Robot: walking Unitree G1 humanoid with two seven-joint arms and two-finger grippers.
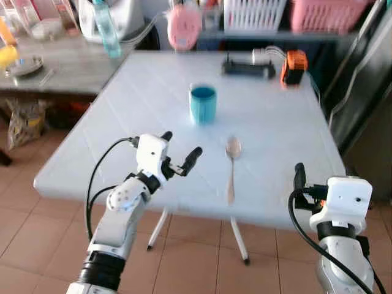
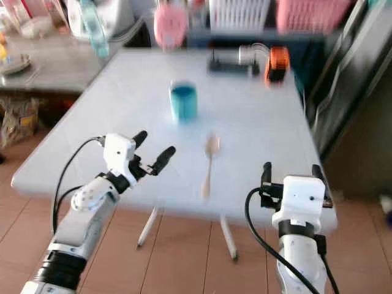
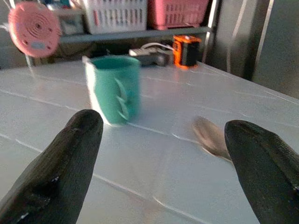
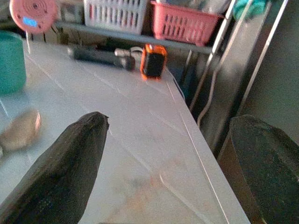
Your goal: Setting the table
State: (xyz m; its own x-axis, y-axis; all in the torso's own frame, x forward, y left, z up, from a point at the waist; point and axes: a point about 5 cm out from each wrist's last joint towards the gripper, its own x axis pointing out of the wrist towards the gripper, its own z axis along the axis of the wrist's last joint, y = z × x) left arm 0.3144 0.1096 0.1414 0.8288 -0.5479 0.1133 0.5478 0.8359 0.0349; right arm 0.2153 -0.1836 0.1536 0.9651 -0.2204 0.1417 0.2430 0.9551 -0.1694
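Your left tool [image 1: 181,153] and right tool [image 4: 170,163] hover spread at the bench [image 1: 275,128] edge; spoon [image 1: 231,168] between, cup [image 1: 203,103] at 12 o'clock.

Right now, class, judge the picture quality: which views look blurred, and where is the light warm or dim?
Right eye view: smeared all over, the cup and spoon soft-edged. Left eye view: sharper, cool daylight on the table. Left wrist view: warm, dim light; the spoon is blurred, and the open left gripper shows as dark, fairly sharp shapes. Right wrist view: same warm cast, right gripper likewise dark.
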